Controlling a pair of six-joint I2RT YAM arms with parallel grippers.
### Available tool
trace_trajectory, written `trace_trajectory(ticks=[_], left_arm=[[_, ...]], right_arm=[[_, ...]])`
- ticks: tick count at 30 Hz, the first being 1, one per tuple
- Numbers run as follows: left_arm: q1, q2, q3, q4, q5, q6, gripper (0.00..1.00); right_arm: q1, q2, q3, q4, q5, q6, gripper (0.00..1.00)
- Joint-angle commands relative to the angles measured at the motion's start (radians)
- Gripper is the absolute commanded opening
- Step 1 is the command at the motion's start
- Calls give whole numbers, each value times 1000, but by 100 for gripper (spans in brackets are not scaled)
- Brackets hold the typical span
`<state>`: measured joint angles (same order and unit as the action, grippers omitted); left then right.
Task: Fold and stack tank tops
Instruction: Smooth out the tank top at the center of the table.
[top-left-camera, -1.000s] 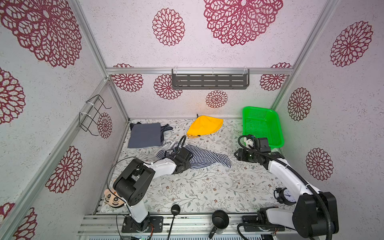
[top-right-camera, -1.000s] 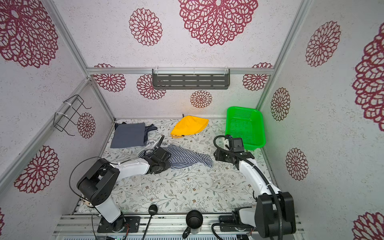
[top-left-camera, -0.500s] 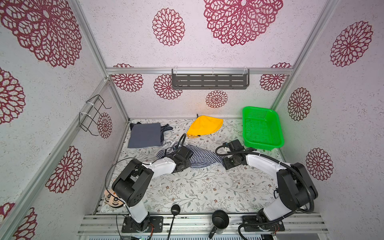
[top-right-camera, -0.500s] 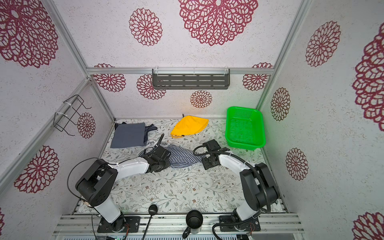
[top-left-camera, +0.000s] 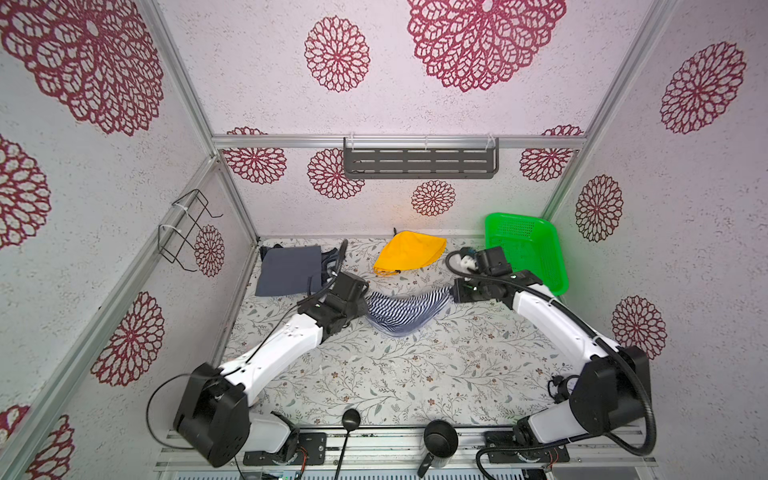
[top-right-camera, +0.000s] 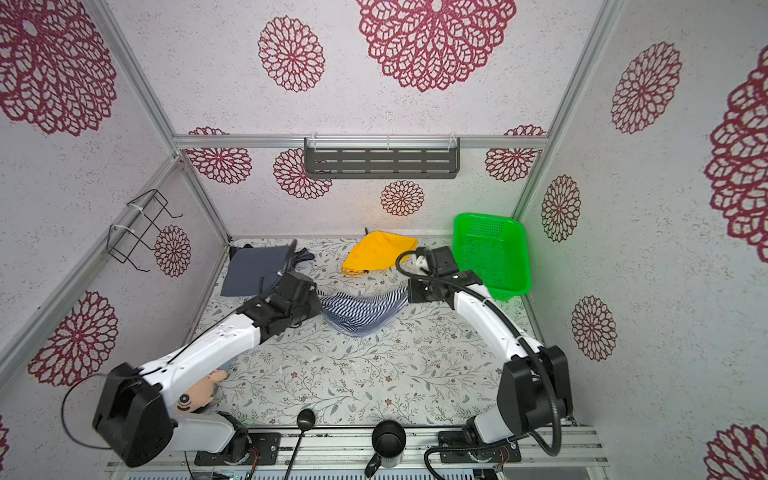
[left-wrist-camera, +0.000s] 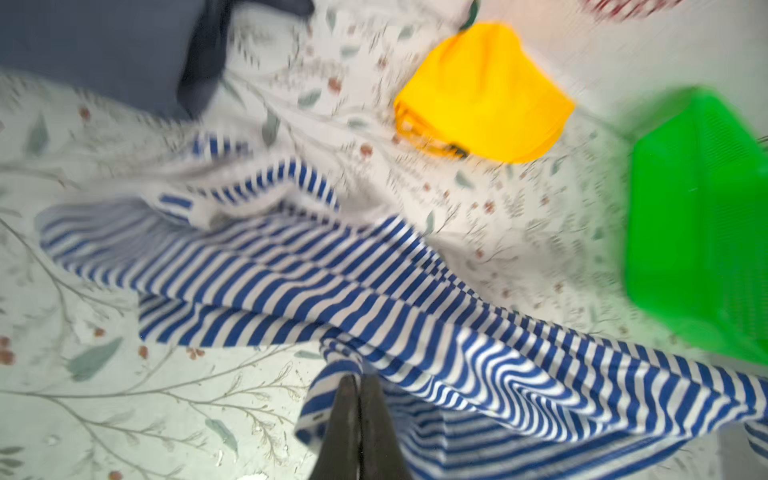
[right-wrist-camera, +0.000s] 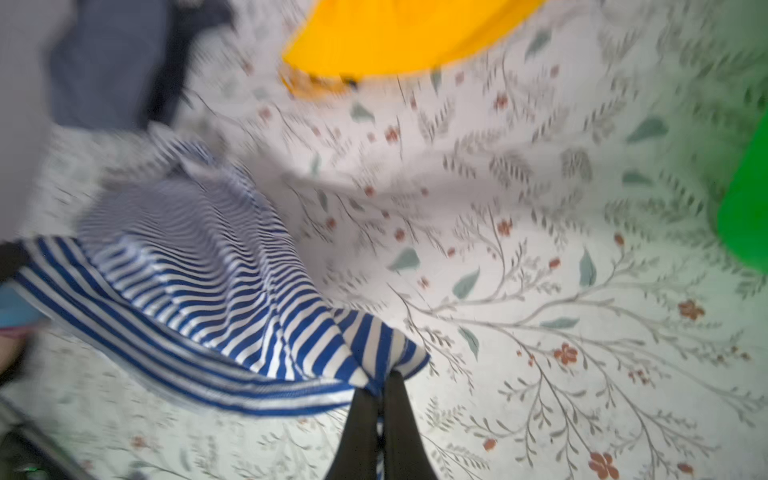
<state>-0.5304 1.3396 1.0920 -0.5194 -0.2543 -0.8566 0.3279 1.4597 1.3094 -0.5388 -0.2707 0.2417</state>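
While both arms have a pinch on it, the striped tank top (top-left-camera: 405, 309) hangs stretched between them over the middle of the table (top-left-camera: 395, 374), sagging like a hammock. The left gripper (left-wrist-camera: 360, 386) is clamped tight on one edge of it, fingers pressed together with the cloth between them. The right gripper (right-wrist-camera: 384, 382) is pinched the same way on a corner at the other end. Both wrist views are blurry, and I honestly can't tell if the low part of the sag touches the table.

The grey-blue tank top (top-left-camera: 291, 270) lies folded flat in the back left corner. A yellow hat (top-left-camera: 409, 253) sits by the back edge about midway along, apart from both tops. The green basket (top-left-camera: 528, 249) is in the back right corner, and all that shows in it is its own mesh bottom. A black mug (top-left-camera: 440, 436) stands on the rail at the front edge, too dark inside to say what it holds.
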Motion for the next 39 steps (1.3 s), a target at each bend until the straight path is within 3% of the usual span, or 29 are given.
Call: trace_trajectory(ticks=[1, 6, 12, 17, 23, 28, 31, 34, 37, 39], left_arm=[[52, -94, 196, -154, -14, 164, 0], [69, -109, 588, -369, -33, 321, 0], [69, -125, 851, -455, 27, 380, 0], [73, -126, 895, -491, 3, 404, 0], [142, -84, 782, -436, 82, 393, 0], [239, -2, 696, -349, 162, 389, 0], [285, 75, 703, -281, 183, 391, 0], [331, 198, 812, -238, 196, 408, 0], [371, 349, 1031, -223, 242, 426, 0], [379, 433, 1203, -248, 274, 427, 0]], right_arm=[[-31, -64, 126, 96, -195, 112, 0], [-48, -138, 239, 249, -237, 177, 0], [-56, -245, 283, 303, -247, 195, 0], [-57, -277, 307, 226, -234, 189, 0], [-71, -211, 295, 110, -202, 184, 0], [-95, -131, 237, 147, -221, 177, 0], [-96, -84, 198, 267, -151, 152, 0], [-97, -36, 174, 474, -68, 142, 0], [-106, 75, 331, 541, -73, 126, 0], [-123, 145, 468, 544, -138, 150, 0]])
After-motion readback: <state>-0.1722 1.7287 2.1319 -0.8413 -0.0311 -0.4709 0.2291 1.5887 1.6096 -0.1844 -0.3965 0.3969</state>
